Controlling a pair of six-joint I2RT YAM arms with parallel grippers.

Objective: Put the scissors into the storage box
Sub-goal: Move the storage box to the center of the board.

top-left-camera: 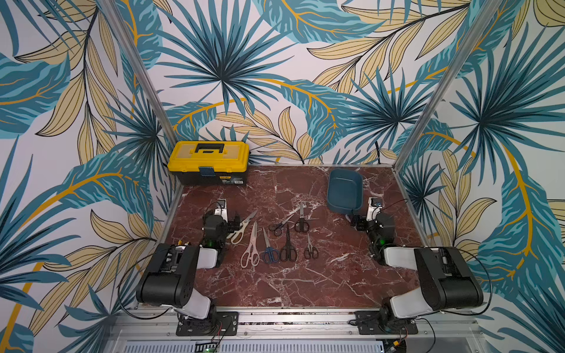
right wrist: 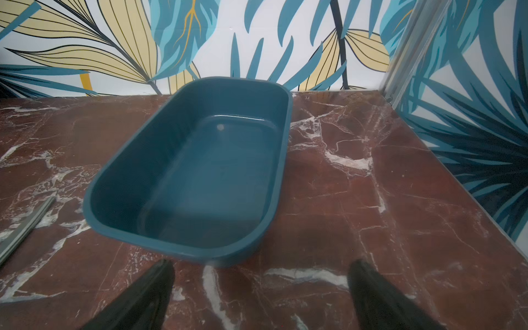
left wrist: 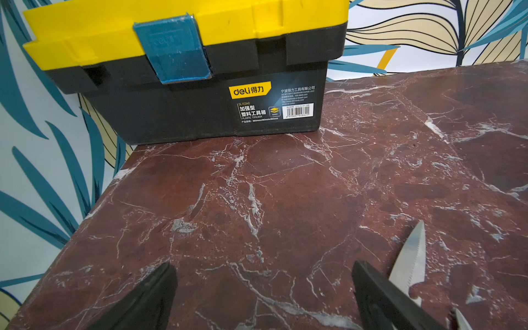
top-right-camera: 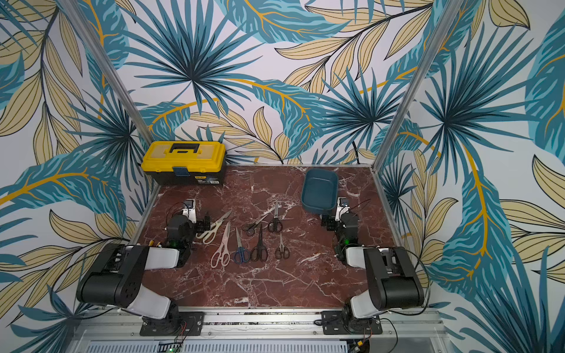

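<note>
Where its label faces my left wrist camera, I read "deli" and "PLASTIC TOOLBOX" on the yellow-lidded toolbox. Seven scissors lie flat on the marble table: two large, cream and pink, one blue, four black. The teal storage box sits empty, far right, before my right gripper. That one and my left gripper gape wide, holding nothing; a serrated blade lies just beside the left fingers.

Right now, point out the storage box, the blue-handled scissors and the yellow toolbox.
storage box point(top-left-camera: 345, 191), in a top view, inner floor.
blue-handled scissors point(top-left-camera: 267, 244), in a top view, near the pivot.
yellow toolbox point(top-left-camera: 211, 160), in a top view, lid.
</note>
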